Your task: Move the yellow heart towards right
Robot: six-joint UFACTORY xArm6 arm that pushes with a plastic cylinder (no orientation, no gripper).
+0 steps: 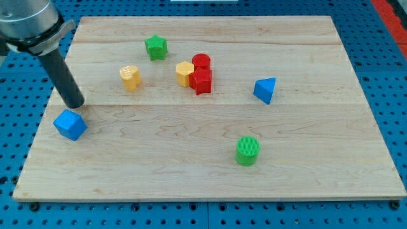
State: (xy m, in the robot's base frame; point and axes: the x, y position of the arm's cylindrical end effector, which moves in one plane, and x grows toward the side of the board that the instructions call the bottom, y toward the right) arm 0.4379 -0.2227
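On our wooden desk [191,165], my tip [75,104] stands just above the blue cube [70,124], left of the yellow heart [130,77]; no claw shows.

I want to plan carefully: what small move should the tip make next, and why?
Probably slide my tip toward the view's top right, to the left side of the yellow heart. It now sits just above the blue cube, left of and below the heart.

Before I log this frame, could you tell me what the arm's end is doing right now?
My tip: a bare rod holding nothing, just above the blue cube, left of the yellow heart.
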